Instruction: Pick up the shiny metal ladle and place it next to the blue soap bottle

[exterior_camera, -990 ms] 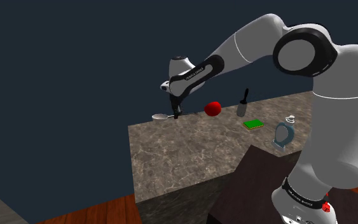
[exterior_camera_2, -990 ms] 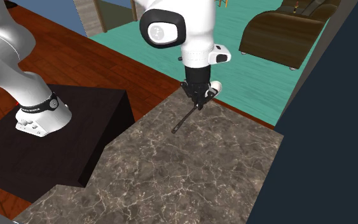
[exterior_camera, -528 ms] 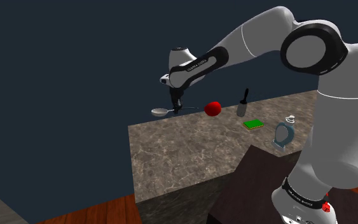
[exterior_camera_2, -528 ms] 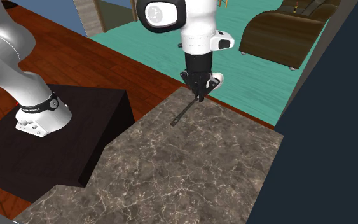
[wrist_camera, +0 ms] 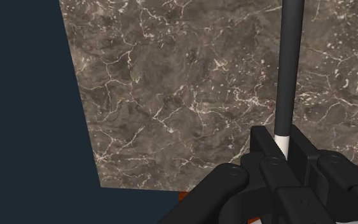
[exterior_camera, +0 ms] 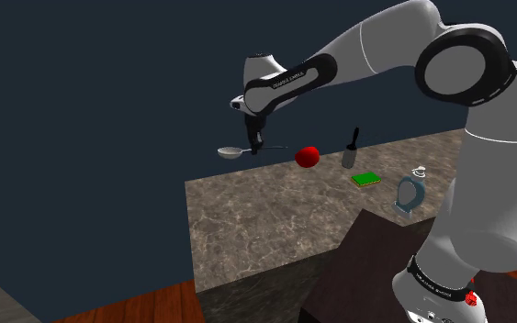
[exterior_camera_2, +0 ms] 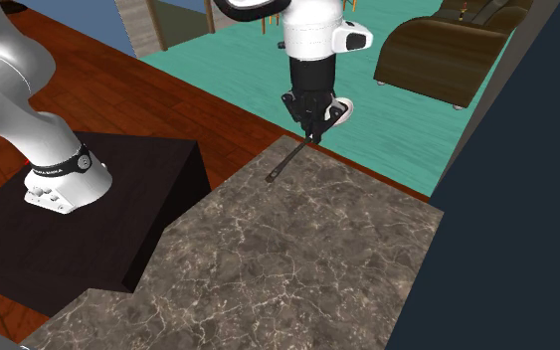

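The ladle has a pale shiny bowl (exterior_camera: 230,152) and a thin dark handle (exterior_camera_2: 283,166). It hangs roughly level above the far corner of the marble counter (exterior_camera: 265,220), and my gripper (exterior_camera: 254,146) is shut on it near the bowl end. In the second exterior view the gripper (exterior_camera_2: 312,132) points down with the bowl (exterior_camera_2: 339,112) behind it. In the wrist view the handle (wrist_camera: 289,63) runs out from between the fingers (wrist_camera: 264,147). The blue soap bottle (exterior_camera: 410,194) stands on the counter's near right part, far from the gripper.
A red apple (exterior_camera: 308,156), a small dark-topped brush or bottle (exterior_camera: 351,150) and a green sponge (exterior_camera: 366,179) lie between the ladle and the soap bottle. The dark stand (exterior_camera_2: 79,214) adjoins the counter. A dark blue wall (exterior_camera: 82,138) lies beyond the counter edge.
The gripper has risen with the ladle, lifting it from near the counter surface to clearly above it. Other objects stayed put.
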You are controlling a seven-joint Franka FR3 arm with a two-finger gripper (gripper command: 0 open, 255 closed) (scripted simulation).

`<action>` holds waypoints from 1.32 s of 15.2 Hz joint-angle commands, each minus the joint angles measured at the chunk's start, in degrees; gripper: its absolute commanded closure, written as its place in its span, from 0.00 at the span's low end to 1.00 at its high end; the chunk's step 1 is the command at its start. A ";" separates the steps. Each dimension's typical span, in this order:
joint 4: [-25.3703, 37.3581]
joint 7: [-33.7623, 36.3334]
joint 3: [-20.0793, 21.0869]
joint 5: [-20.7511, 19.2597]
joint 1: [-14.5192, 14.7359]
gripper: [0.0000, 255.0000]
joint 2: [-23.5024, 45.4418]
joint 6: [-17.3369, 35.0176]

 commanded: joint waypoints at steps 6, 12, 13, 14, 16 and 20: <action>-3.47 -3.04 -1.24 -0.04 -1.71 1.00 -4.67 -1.12; -11.68 -9.75 -4.28 -0.11 -5.33 1.00 -11.04 0.91; -12.81 -10.93 -4.85 -0.16 -5.95 1.00 -11.96 1.15; -13.87 -12.12 -5.45 -0.21 -6.56 1.00 -12.84 1.37; -15.79 -14.56 -6.71 -0.34 -7.80 1.00 -14.47 1.72; -18.84 -19.63 -9.43 -0.66 -10.33 1.00 -17.19 2.19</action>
